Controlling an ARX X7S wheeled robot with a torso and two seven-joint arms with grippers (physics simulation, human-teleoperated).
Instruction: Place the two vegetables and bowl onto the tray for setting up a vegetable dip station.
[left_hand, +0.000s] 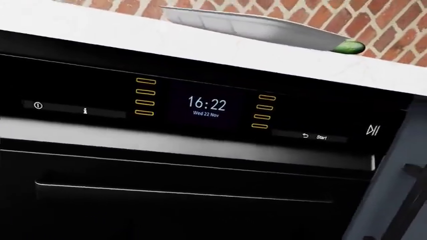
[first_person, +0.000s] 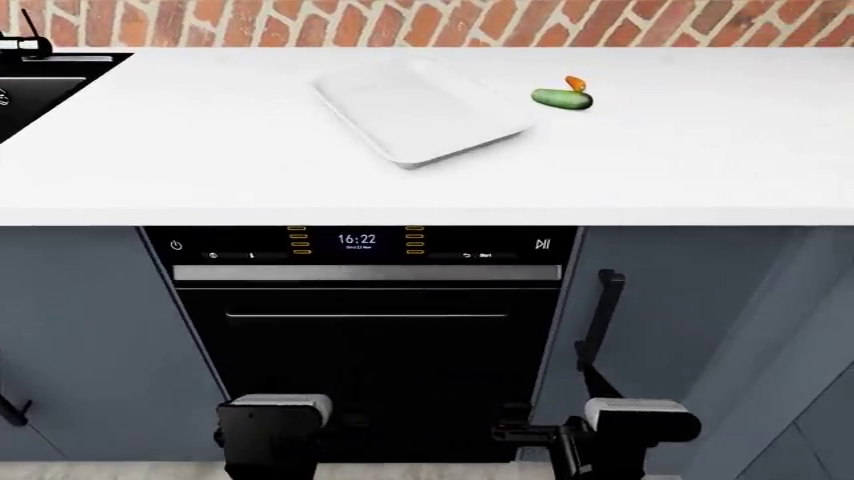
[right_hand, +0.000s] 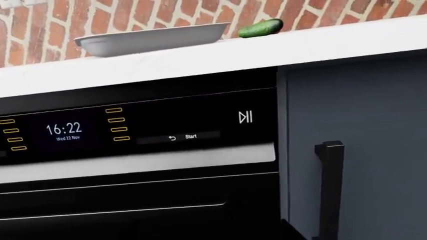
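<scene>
Up on the white counter (first_person: 160, 150), the empty tray (first_person: 420, 115) lies near the cucumber (first_person: 562, 98), with the carrot (first_person: 575, 84) just behind it, visible only from the head view. Both arms hang low before the oven (first_person: 360, 330); whether their jaws are parted cannot be told.

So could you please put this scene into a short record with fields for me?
surface: white countertop above a black oven
tray: white tray, nothing on it
cucumber: cucumber on the counter beside the tray, apart
carrot: carrot just behind the cucumber
bowl: not in view
arms: low, in front of the oven
</scene>
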